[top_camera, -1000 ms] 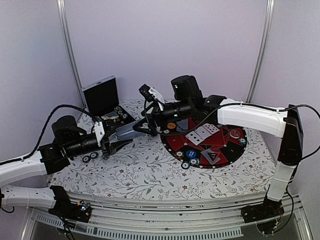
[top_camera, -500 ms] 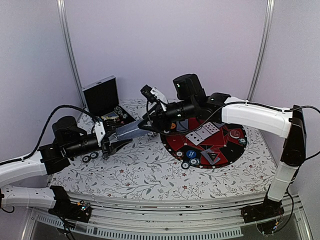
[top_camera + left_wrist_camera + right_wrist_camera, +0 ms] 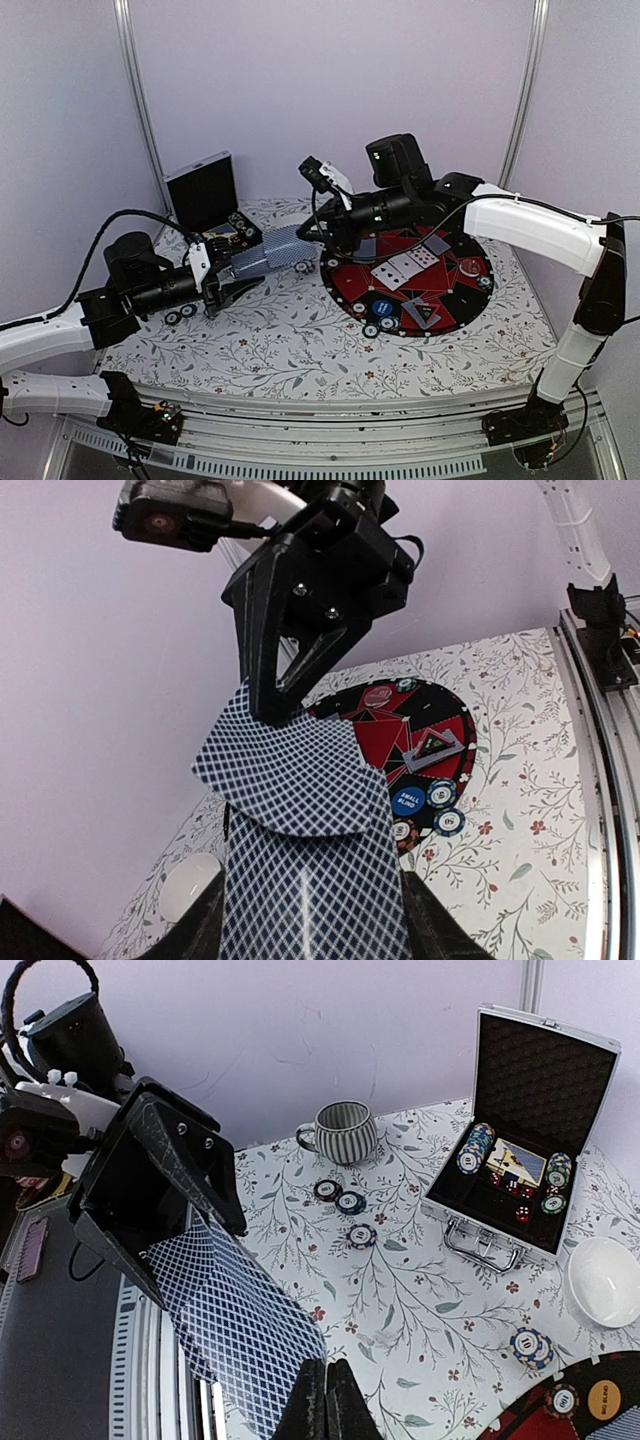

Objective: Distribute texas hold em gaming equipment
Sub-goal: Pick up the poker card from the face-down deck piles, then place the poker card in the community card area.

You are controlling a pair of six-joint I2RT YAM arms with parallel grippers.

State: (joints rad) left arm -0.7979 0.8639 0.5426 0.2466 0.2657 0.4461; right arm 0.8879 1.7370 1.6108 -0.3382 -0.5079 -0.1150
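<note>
My left gripper (image 3: 235, 282) holds a deck of playing cards (image 3: 258, 262) with blue-white lattice backs, its jaws standing at each side of the deck (image 3: 310, 900). The top card (image 3: 290, 770) is slid partway off the deck's far end. My right gripper (image 3: 318, 240) is shut on that card's far edge, and in the right wrist view its fingertips (image 3: 325, 1390) pinch the card (image 3: 240, 1330). A round red and black mat (image 3: 450, 300) carries face-up cards (image 3: 405, 265), a blue marker disc (image 3: 381, 306) and poker chips (image 3: 379, 324).
An open silver-edged case (image 3: 520, 1160) with chips stands at the back left, with a white bowl (image 3: 605, 1280) and a striped mug (image 3: 345, 1132) nearby. Loose chips (image 3: 350, 1202) lie on the flowered cloth, and more chips (image 3: 180, 315) sit by my left arm.
My right gripper has shut on the top card and moved right and back, drawing the card partway off the deck. The left arm has held still.
</note>
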